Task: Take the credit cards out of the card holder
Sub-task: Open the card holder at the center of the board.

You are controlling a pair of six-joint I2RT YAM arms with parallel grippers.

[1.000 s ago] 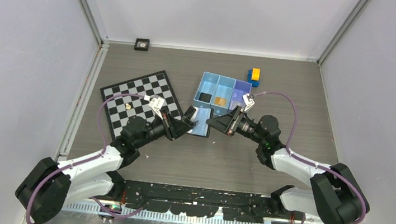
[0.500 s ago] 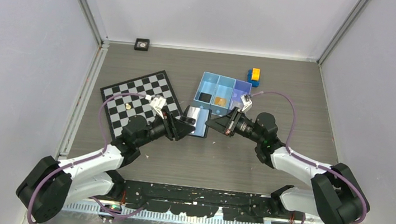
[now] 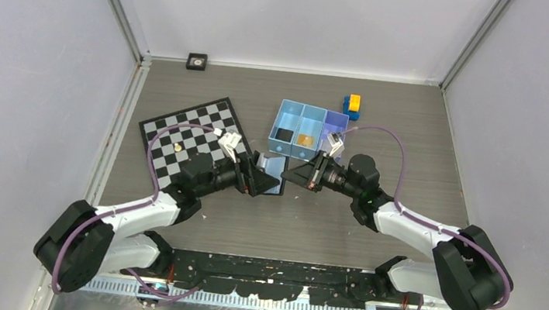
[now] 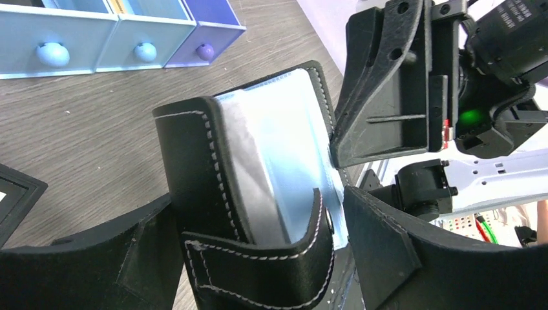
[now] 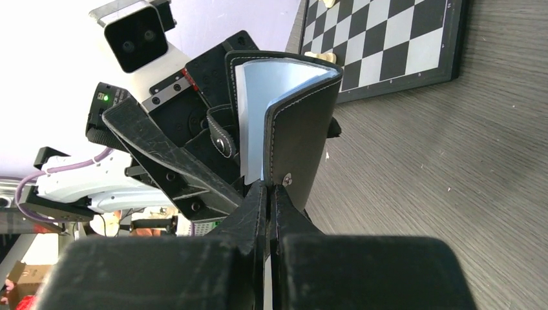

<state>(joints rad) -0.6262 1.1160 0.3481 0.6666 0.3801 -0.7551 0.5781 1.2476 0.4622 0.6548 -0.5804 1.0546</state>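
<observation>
The black card holder [image 3: 272, 175] is held up in the air by my right gripper, its pale blue inner face [image 4: 291, 148] showing. My left gripper [image 4: 258, 216] is wide open, a finger on each side of the holder's strap end. From the opposite side my right gripper [image 5: 268, 188] is shut on the edge of the holder's [image 5: 304, 119] outer flap. In the top view the left gripper [image 3: 258, 178] and right gripper [image 3: 289, 175] face each other across the holder. A gold-orange flat piece [image 3: 305, 140], likely one of the credit cards, lies in the tray's middle compartment. Whether a card sits inside the holder is hidden.
A light-blue three-compartment tray [image 3: 298, 115] sits just behind the holder, a dark square [image 3: 283, 133] in its left compartment. A chessboard [image 3: 195, 142] lies to the left with a small piece on it. Yellow-and-blue blocks [image 3: 352, 105] stand at the back right.
My left gripper has opened from its grip on the holder and its arm has moved only slightly. My right gripper has shut on the holder's edge. The holder has shifted slightly left.
</observation>
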